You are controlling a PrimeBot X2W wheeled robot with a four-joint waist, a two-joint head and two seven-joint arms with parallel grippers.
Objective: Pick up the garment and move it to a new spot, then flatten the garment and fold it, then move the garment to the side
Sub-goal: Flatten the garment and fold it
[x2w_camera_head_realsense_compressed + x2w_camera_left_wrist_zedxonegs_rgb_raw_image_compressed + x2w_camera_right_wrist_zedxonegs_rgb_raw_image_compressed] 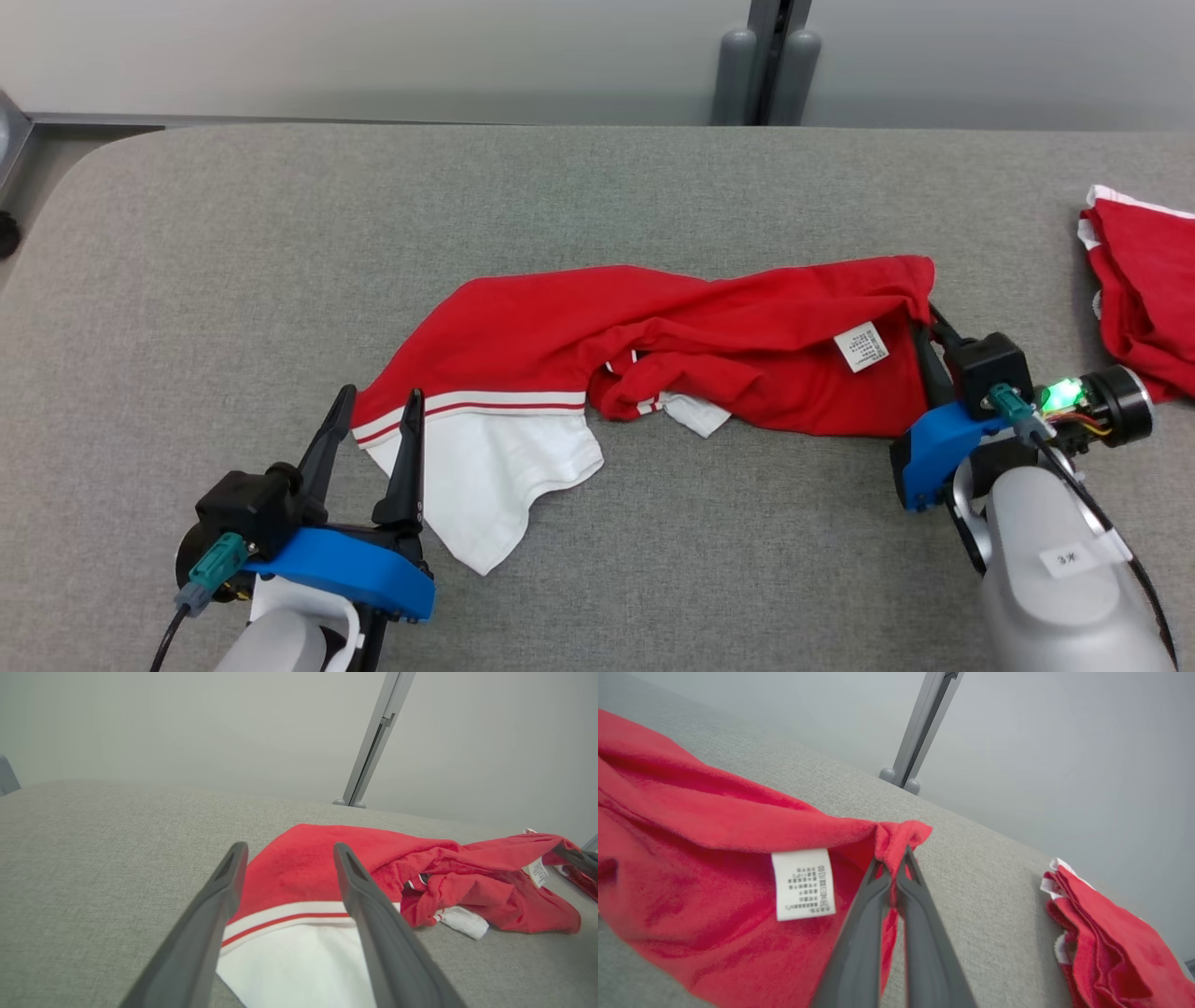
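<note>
On the grey table (pixel 233 243), the left claw (pixel 381 397) stands spread, its two fingers on either side of the white, striped hem at the left end of the one crumpled red garment (pixel 747 322), which lies across the table's middle. One white label (pixel 862 346) shows near its right end, where the right claw (pixel 895 865) pinches a red corner. A second red garment (pixel 1144 280) lies apart at the far right.

Left gripper (pixel 381 394) low, fingers spread wide, right gripper (pixel 893 861) angled inward, fingers pinched tight on garment (pixel 747 336)
</note>
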